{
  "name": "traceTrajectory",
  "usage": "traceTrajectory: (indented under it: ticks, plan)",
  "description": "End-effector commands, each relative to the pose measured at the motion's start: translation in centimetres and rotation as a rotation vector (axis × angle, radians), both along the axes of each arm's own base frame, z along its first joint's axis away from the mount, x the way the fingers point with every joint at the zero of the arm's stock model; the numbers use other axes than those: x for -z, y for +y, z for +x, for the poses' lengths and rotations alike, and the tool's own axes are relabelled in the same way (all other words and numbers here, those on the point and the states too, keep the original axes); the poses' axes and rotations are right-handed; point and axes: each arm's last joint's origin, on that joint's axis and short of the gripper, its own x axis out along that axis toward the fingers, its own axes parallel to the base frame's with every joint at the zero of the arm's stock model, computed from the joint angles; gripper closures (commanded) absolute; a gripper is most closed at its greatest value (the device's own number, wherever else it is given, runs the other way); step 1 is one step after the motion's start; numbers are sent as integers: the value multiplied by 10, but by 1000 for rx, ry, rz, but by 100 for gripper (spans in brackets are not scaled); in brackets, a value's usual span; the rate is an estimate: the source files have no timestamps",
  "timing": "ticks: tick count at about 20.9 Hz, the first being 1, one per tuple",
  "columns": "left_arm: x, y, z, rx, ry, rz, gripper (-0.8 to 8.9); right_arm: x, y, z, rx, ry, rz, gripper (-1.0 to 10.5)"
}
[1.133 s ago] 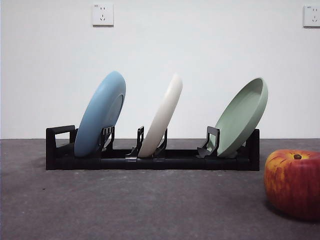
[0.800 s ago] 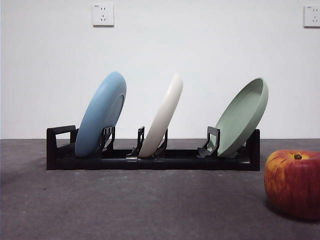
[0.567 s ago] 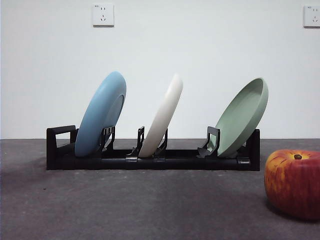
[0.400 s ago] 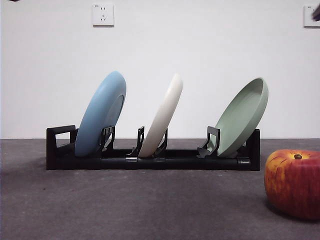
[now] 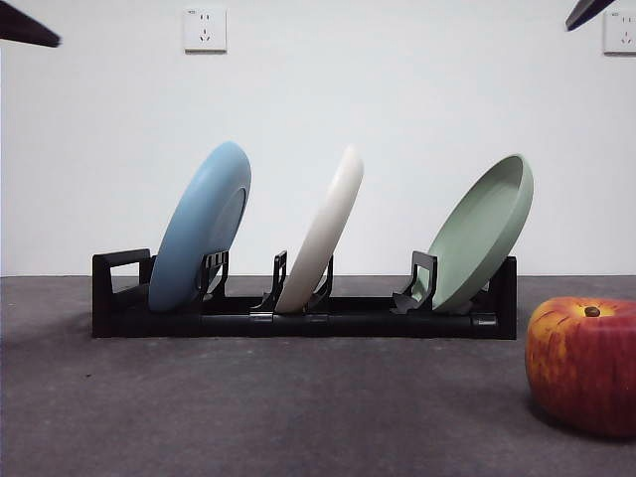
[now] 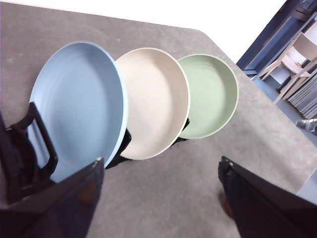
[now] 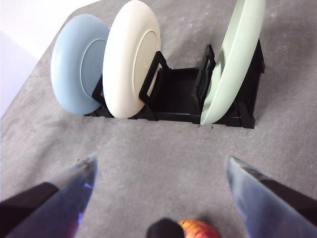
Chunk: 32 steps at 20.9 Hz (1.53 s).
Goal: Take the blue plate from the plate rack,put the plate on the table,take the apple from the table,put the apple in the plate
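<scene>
The blue plate (image 5: pixel 199 229) stands leaning in the left slot of the black plate rack (image 5: pixel 298 323), on the dark grey table (image 5: pixel 248 417). The red apple (image 5: pixel 583 363) lies on the table at the front right, apart from the rack. My left gripper (image 6: pixel 161 161) is open and empty, high above the table beside the blue plate (image 6: pixel 79 106). My right gripper (image 7: pixel 161 161) is open and empty, high above the table between the rack (image 7: pixel 178 94) and the apple (image 7: pixel 200 229). The blue plate (image 7: pixel 74 64) shows at the rack's left end in the right wrist view.
A cream-white plate (image 5: pixel 323 234) stands in the rack's middle slot and a pale green plate (image 5: pixel 482 234) in its right slot. A black arm tip shows at the top left corner (image 5: pixel 25 28) and another at the top right corner (image 5: pixel 591 10).
Black arm tips have come into the front view at both top corners. The plates, the rack and the apple have not moved.
</scene>
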Motion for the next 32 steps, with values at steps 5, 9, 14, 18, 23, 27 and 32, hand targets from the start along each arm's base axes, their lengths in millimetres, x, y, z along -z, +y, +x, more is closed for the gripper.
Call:
traceTrajectory:
  ticks: [5,9,14,18,23,27,32]
  plan:
    - [-26,-24,74,25,7,75,437,-1,0,0,-7,-8,-7,505]
    - [-28,-52,118,23,0,180,441,-1,0,0,-3,-8,-10,505]
    - [1,-81,150,42,56,281,441,-1,0,0,-3,-9,-10,506]
    - [24,-92,161,16,111,357,441,-1,0,0,-3,-8,-10,506]
    - [32,-93,163,24,132,396,659,-1,0,0,-2,-9,-10,506]
    - [42,-93,164,47,179,424,735,-1,0,0,1,-9,-12,506]
    - [33,-93,164,56,166,414,822,-1,0,0,0,-9,-12,506]
